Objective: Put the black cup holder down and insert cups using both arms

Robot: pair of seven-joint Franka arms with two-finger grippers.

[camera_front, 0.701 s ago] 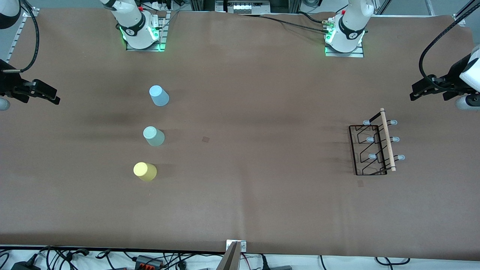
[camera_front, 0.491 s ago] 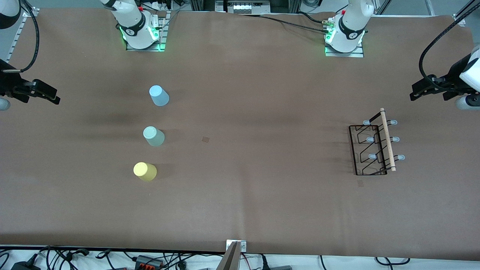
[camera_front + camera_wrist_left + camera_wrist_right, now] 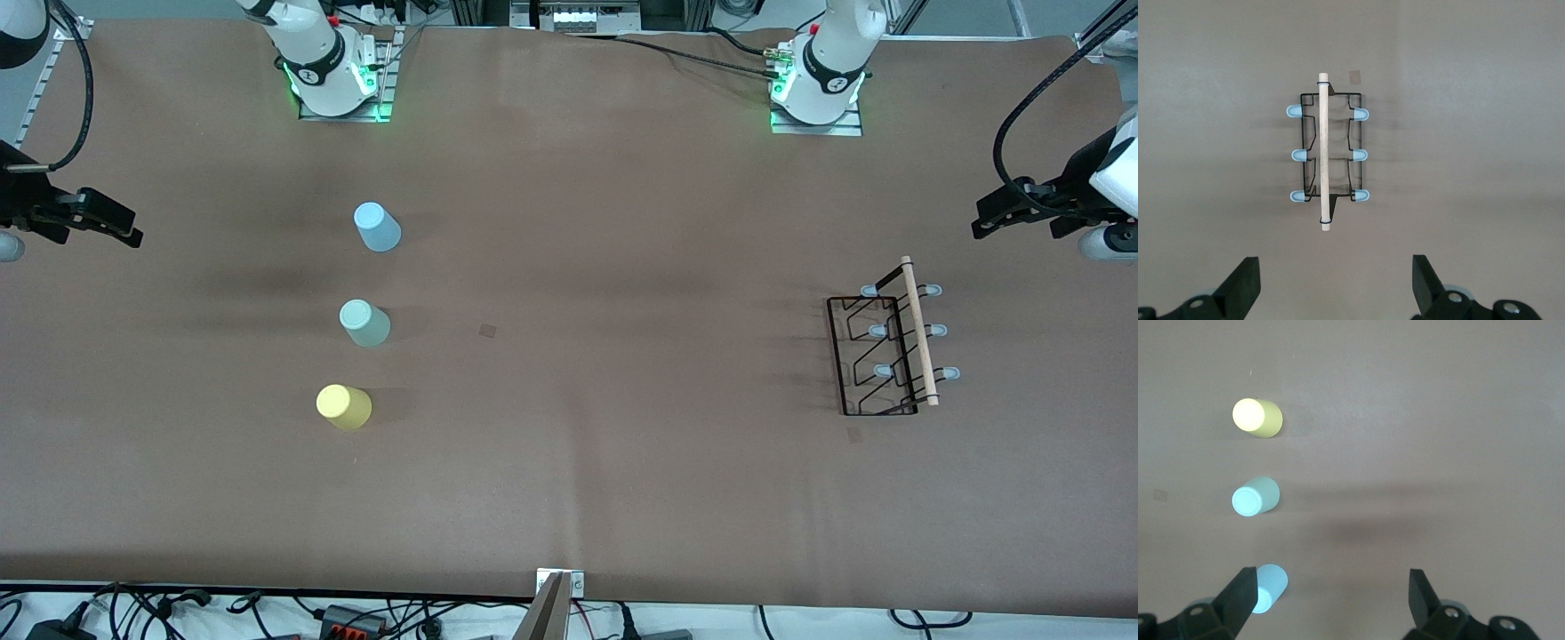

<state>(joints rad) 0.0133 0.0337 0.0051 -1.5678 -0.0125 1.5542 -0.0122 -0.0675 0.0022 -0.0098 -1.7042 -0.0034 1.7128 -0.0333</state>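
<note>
1. Toward the left arm's end of the table (image 3: 622,498), well in from the edge, the black cup holder (image 3: 885,356) stands upright on the brown cloth, its wooden rod (image 3: 918,331) running across the top and six pale-tipped prongs sticking out on both sides.
2. In the left wrist view the same cup holder (image 3: 1328,155) sits alone on the cloth, with nothing touching it.
3. Toward the right arm's end, three cups stand upside down in a loose row, each apart from the next: the blue cup (image 3: 377,227) closest to the robots' edge, the green cup (image 3: 364,322) in the middle, and the yellow cup (image 3: 343,406) closest to the front camera's edge.
4. The left gripper (image 3: 1009,213) hangs in the air over the table's end by the left arm, near the cup holder but clear of it; its fingers (image 3: 1245,283) are spread wide and hold nothing.
5. The right gripper (image 3: 98,222) hangs over the table's end by the right arm, well apart from the cups; its fingers (image 3: 1241,593) are also spread wide and hold nothing.
6. In the right wrist view, the blue cup (image 3: 1268,587) lies closest to the fingers, then the green cup (image 3: 1255,497) and the yellow cup (image 3: 1258,417).
</note>
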